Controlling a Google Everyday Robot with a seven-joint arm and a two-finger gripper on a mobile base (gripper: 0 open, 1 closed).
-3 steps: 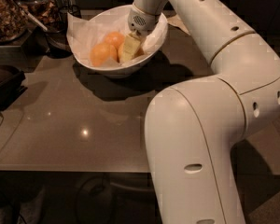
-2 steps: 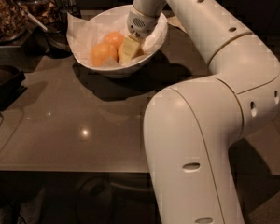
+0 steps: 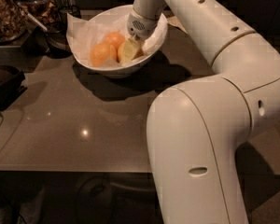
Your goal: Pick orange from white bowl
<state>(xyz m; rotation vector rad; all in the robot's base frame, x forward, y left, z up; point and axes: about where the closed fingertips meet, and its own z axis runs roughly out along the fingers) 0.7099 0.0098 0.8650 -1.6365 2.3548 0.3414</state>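
The white bowl (image 3: 151,48), lined with crinkled white paper, stands at the back of the dark table. The pale yellow orange (image 3: 128,52) lies at the right of the bowl, with two deeper orange fruits to its left (image 3: 102,54) and behind it (image 3: 114,38). My gripper (image 3: 134,42) reaches down into the bowl from the upper right, its fingers down around the pale orange and closing on it. The gripper's wrist hides the orange's upper right side.
Jars of nuts or granola (image 3: 4,13) and a dark small bowl with a spoon (image 3: 56,36) stand at the back left. A dark tray (image 3: 4,80) lies at the left edge. My arm's large white links (image 3: 200,139) cover the right side. The table's front edge (image 3: 70,171) is near.
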